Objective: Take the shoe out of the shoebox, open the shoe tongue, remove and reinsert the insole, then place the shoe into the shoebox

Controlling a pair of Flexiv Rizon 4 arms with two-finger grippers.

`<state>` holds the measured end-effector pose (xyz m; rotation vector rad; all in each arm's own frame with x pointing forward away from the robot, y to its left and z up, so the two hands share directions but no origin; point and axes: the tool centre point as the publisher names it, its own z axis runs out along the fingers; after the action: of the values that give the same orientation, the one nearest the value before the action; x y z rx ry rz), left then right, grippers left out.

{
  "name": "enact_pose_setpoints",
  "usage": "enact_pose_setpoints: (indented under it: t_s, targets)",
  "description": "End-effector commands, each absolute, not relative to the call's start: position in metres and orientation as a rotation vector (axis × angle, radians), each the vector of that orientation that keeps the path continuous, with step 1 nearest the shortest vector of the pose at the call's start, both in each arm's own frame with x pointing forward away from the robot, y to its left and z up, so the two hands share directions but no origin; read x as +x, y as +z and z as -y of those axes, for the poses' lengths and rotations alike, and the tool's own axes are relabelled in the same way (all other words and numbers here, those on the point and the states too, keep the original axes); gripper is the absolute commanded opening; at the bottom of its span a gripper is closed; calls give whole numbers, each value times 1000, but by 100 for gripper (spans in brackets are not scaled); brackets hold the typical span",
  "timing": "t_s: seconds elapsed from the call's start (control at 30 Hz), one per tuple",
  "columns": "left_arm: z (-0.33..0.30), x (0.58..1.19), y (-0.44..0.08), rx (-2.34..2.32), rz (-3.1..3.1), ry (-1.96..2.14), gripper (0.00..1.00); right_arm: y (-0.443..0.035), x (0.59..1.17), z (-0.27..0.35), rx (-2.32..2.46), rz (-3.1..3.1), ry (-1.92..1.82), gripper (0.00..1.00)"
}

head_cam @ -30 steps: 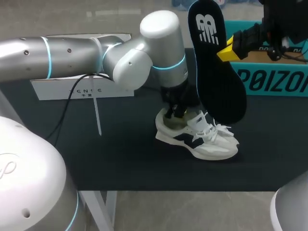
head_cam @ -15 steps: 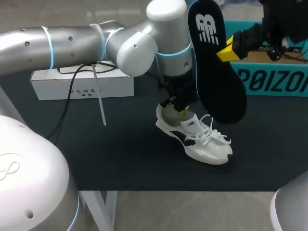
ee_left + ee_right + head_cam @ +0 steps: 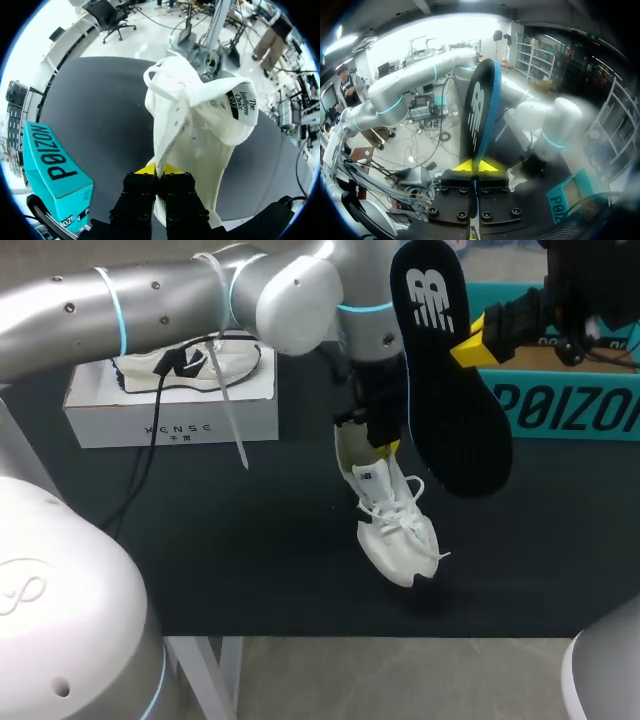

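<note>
The shoe is hanging toe-down over the near part of the dark worktop, its laces dangling loose; whether the toe is touching the surface cannot be told. The left jaws are pinching the shoe's heel collar, fingers drawn almost together with only the thin wall of the shoe between them. In the left wrist view the tongue is flopping outward ahead of them, label showing. The left arm is coming in over the worktop from the left side. Just beside the shoe and higher up, the black insole is standing nearly upright in the air, its white logo facing the head camera. The right jaws are clamping the insole's edge, one yellow tip on each face, narrowly parted. Farther back, a white box is sitting at the left. The teal shoebox is sitting at the far right, behind the insole.
</note>
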<state>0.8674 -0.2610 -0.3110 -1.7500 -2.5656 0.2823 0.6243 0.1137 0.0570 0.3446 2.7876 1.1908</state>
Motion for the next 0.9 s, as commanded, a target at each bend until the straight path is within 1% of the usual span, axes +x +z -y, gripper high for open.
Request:
enact_pose_setpoints:
  t_s: [0.03, 0.4, 0.9]
  targets:
    - [276, 852, -311, -1806, 2510, 209, 0, 58, 626, -115, 344, -2792, 1187, 0]
    - [301, 834, -332, -1921, 2416, 103, 0, 58, 626, -115, 344, -2792, 1187, 0]
    - [308, 825, -350, -2007, 2299, 29, 0, 58, 626, -115, 344, -2792, 1187, 0]
